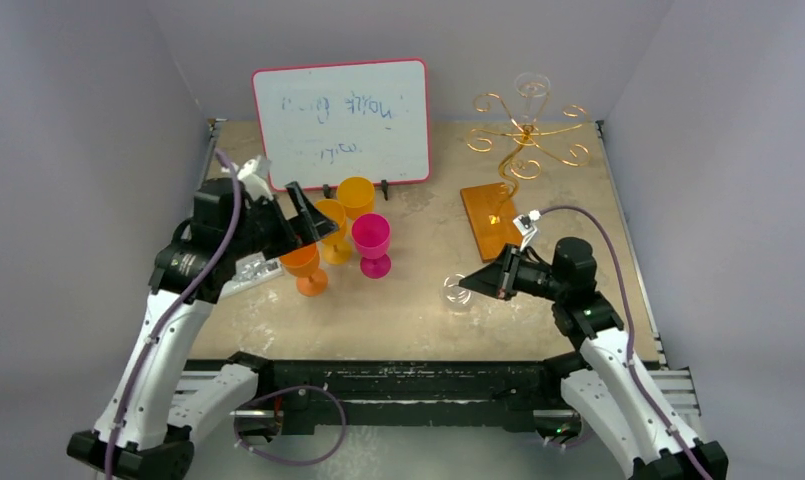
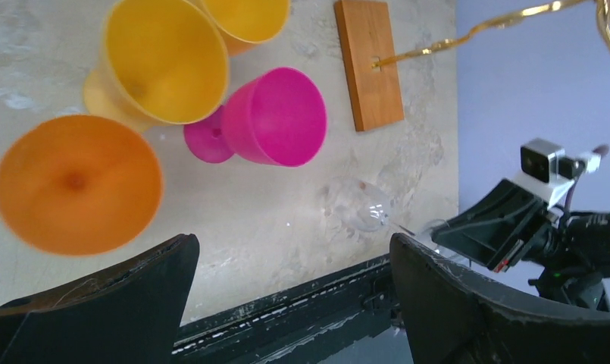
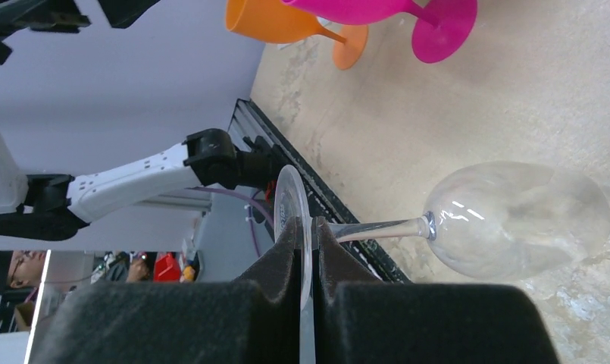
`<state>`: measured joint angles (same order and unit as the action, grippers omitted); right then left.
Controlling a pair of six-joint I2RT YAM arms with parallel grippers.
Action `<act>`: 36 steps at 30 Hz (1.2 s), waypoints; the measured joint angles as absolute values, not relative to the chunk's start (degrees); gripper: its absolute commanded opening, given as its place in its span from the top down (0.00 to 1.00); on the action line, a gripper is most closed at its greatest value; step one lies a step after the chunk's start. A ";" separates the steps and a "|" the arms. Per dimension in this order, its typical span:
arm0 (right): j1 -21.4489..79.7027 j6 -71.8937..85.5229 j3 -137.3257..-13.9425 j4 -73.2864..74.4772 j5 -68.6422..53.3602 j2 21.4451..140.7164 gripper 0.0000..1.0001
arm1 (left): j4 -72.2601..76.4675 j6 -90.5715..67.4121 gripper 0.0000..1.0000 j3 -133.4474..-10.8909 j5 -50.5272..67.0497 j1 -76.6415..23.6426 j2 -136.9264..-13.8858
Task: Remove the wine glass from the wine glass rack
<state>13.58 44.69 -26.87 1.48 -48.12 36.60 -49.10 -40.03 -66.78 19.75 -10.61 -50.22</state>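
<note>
Right gripper (image 3: pixel 305 246) pinched shut on the foot of a clear wine glass (image 3: pixel 514 220), which is off the rack.
The glass hangs upside down with its bowl at the table (image 1: pixel 398 320), about 7 o'clock from the wine glass rack (image 1: pixel 523 140). At its 10 o'clock the left gripper (image 2: pixel 286 254) hangs wide open above an orange goblet (image 2: pixel 74 182), with a yellow goblet (image 2: pixel 165 64) and a pink goblet (image 2: pixel 275 114) crowded beside it. A red-framed whiteboard (image 1: pixel 340 122) stands at their 12 o'clock. Another clear glass (image 1: pixel 531 88) shows at the rack's top.

wine glass (image 1: pixel 531 88) (image 1: pixel 456 292): 2 | plastic goblet (image 1: pixel 303 265) (image 1: pixel 330 225) (image 1: pixel 356 195) (image 1: pixel 371 240): 4 | wine glass rack (image 1: pixel 490 222): 1 | whiteboard (image 1: pixel 340 122): 1
</note>
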 measured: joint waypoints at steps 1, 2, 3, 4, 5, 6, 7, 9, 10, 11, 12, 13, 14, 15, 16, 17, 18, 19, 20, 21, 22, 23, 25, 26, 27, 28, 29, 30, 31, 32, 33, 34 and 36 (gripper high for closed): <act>14.63 44.95 -26.87 1.08 -46.89 37.60 1.00 | -48.29 -40.56 0.03 -66.78 18.04 -13.93 -51.18; 15.55 45.06 -26.87 0.89 -45.60 38.30 1.00 | -47.42 -41.25 0.03 -66.81 16.16 -17.58 -51.99; 16.23 45.12 -26.87 0.80 -44.51 38.57 1.00 | -46.35 -42.30 0.03 -66.83 13.78 -22.17 -52.88; 16.69 45.34 -26.89 0.62 -43.81 38.54 1.00 | -45.28 -42.96 0.03 -66.85 11.38 -26.57 -53.67; 17.17 45.71 -26.87 0.16 -42.98 38.39 1.00 | -44.40 -43.72 0.03 -66.85 9.76 -30.15 -54.26; 17.47 46.09 -26.87 -0.38 -42.63 38.09 1.00 | -43.24 -44.53 0.03 -66.85 7.75 -34.74 -55.05; 17.69 46.50 -26.87 -0.99 -42.46 37.67 1.00 | -42.22 -45.45 0.03 -66.85 5.72 -38.59 -55.81; 17.89 47.07 -26.87 -2.04 -42.26 36.73 1.00 | -40.53 -46.70 0.03 -66.85 1.85 -45.23 -57.14; 18.00 47.20 -26.89 -2.52 -42.15 36.25 1.00 | -39.64 -47.59 0.03 -66.83 -0.82 -49.01 -57.87; 18.00 47.37 -26.89 -3.01 -42.15 35.83 1.00 | -38.59 -48.03 0.03 -66.78 -3.11 -52.34 -58.59; 18.00 47.44 -26.89 -3.38 -42.22 35.59 1.00 | -37.50 -48.58 0.03 -66.70 -4.56 -55.00 -59.24; 18.00 47.51 -26.87 -3.81 -42.52 35.40 1.00 | -36.40 -48.95 0.03 -66.59 -5.43 -56.99 -59.86; 18.00 47.57 -26.87 -4.23 -42.94 35.20 1.00 | -35.11 -49.10 0.03 -66.32 -6.20 -58.26 -60.45; 18.00 47.57 -26.87 -4.56 -43.29 35.07 1.00 | -33.71 -49.39 0.03 -65.93 -6.81 -58.72 -60.99; 18.00 47.55 -26.87 -4.73 -43.44 34.89 1.00 | -32.25 -49.80 0.03 -65.41 -7.16 -58.76 -61.49; 18.00 47.55 -26.87 -4.84 -43.66 34.63 1.00 | -30.41 -50.26 0.03 -64.62 -7.35 -58.76 -61.95; 18.00 47.51 -26.87 -4.84 -43.97 34.28 1.00 | -28.38 -50.48 0.03 -63.64 -7.22 -58.70 -62.39; 18.00 47.48 -26.85 -4.84 -44.25 33.89 1.00 | -26.11 -50.65 0.03 -62.46 -6.63 -58.67 -62.83; 18.00 47.53 -26.72 -5.04 -44.51 33.41 1.00 | -23.53 -50.83 0.03 -61.21 -5.69 -58.76 -63.40; 18.00 47.62 -26.41 -5.34 -44.56 32.77 1.00 | -21.74 -50.85 0.03 -60.45 -4.95 -59.02 -64.03; 18.00 48.01 -25.87 -6.15 -44.58 32.29 1.00 | -19.90 -50.81 0.03 -59.83 -4.08 -59.48 -65.19; 18.02 48.56 -24.95 -7.35 -44.69 31.68 1.00 | -18.37 -50.46 0.03 -59.64 -3.36 -60.03 -66.67; 18.00 50.52 -22.55 -10.46 -45.58 30.52 1.00 | -16.27 -49.95 0.10 -59.61 -2.24 -61.01 -69.47; 18.00 51.55 -21.45 -11.84 -46.11 29.98 1.00 | -15.55 -49.87 0.16 -59.53 -1.87 -61.32 -70.39; 18.00 52.36 -20.73 -12.80 -46.30 29.54 1.00 | -14.87 -49.78 0.23 -59.18 -1.72 -61.65 -70.94; 18.00 53.10 -20.08 -13.69 -46.54 29.06 1.00 | -14.48 -49.82 0.30 -58.76 -1.65 -61.71 -71.02; 18.02 53.65 -19.70 -14.09 -46.74 28.77 1.00 | -13.58 -49.84 0.35 -58.11 -1.65 -61.80 -70.96; 18.00 54.04 -19.57 -14.37 -47.11 28.60 1.00 | -12.56 -49.93 0.38 -57.34 -1.67 -61.80 -70.76; 18.02 54.46 -19.53 -14.72 -47.51 28.34 1.00 | -11.33 -49.93 0.43 -56.40 -1.61 -61.78 -70.52; 18.02 54.78 -19.49 -15.31 -47.72 28.01 1.00 | -10.59 -49.98 0.48 -55.57 -1.61 -61.78 -70.30; 18.02 54.89 -19.31 -15.84 -47.79 27.77 1.00 | -9.30 -50.37 0.52 -54.63 -1.17 -61.73 -70.02; 18.00 55.22 -18.92 -16.49 -47.81 27.57 1.00 | -8.08 -50.57 0.56 -53.84 -0.71 -61.76 -69.69; 18.00 56.42 -17.80 -18.33 -48.07 27.24 1.00 | -6.52 -50.65 0.66 -52.84 0.14 -61.98 -69.25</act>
